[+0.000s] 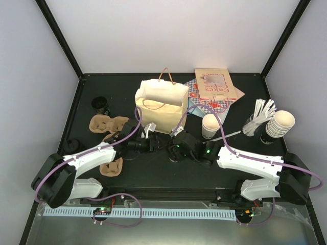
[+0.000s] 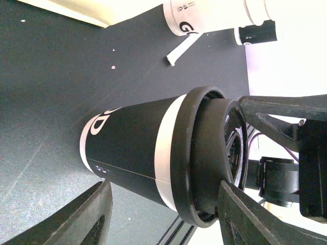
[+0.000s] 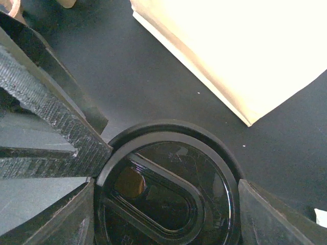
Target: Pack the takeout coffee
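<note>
Takeout coffee [image 2: 127,148]: upright between the two arms, just in front of the tan paper bag [image 1: 161,107], near the middle of the dark surface [image 1: 153,176].
Body: black wrap with white lettering, a white band under the rim and another at the base.
Lid [image 3: 168,196]: round, black and glossy, with a raised oval centre, seated on the rim.
Right pincer [image 3: 171,176]: clamped on the lid from two sides, both pads against its edge.
Left pincer [image 2: 166,209]: spread wide, both fingers on the same side of the cup, neither clearly touching it.
Hidden: in the top view, almost the whole cup, covered by the two wrists meeting over it.
Cut off: the near edge of the lid, lost at the bottom of the right wrist view; the lettering, wrapped round the body and only partly legible from the left wrist.
Unclear: whether the base rests on the surface or hangs just above it.
</note>
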{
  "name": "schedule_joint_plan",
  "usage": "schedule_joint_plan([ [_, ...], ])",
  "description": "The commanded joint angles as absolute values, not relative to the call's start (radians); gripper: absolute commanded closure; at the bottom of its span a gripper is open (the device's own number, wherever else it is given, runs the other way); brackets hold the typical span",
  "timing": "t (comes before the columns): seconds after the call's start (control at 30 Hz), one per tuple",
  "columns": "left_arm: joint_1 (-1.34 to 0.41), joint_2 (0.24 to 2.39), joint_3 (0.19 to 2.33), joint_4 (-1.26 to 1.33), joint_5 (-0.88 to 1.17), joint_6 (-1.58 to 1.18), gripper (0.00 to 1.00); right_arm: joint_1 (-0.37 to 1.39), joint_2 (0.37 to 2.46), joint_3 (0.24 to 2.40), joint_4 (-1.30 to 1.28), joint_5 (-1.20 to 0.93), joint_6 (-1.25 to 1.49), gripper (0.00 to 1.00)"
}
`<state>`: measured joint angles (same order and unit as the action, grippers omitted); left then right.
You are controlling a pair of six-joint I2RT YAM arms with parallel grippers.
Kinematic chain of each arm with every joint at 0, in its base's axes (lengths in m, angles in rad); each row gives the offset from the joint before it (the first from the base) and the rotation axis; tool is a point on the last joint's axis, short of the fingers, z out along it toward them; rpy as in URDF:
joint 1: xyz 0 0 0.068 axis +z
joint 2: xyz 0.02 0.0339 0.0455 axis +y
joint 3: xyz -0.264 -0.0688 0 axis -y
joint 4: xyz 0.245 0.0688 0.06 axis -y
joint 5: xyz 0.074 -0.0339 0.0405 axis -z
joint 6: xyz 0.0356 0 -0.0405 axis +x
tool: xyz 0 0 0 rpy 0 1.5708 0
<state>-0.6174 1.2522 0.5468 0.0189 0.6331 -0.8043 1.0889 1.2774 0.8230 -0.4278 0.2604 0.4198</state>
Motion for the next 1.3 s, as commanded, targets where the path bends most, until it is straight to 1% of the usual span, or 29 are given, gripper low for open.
schedule_joint_plan([
  [0.0, -0.624, 1.241, 0.566, 0.028, 0.639, -0.786, 0.41, 1.133, 1.33, 0.755, -0.582, 0.085, 0.441, 0.34],
  [0.3, -0.623, 1.239, 0.558, 0.028, 0.637, -0.782, 0.42, 1.134, 1.358, 0.775, -0.601, 0.129, 0.472, 0.34],
  [0.87, -0.623, 1.273, 0.538, 0.075, 0.654, -0.794, 0.43, 1.133, 1.342, 0.771, -0.581, 0.125, 0.485, 0.34],
  [1.07, -0.623, 1.305, 0.537, 0.09, 0.656, -0.793, 0.45, 1.133, 1.342, 0.772, -0.582, 0.124, 0.482, 0.34],
  [1.27, -0.623, 1.312, 0.524, 0.092, 0.624, -0.806, 0.51, 1.133, 1.34, 0.769, -0.582, 0.121, 0.481, 0.34],
])
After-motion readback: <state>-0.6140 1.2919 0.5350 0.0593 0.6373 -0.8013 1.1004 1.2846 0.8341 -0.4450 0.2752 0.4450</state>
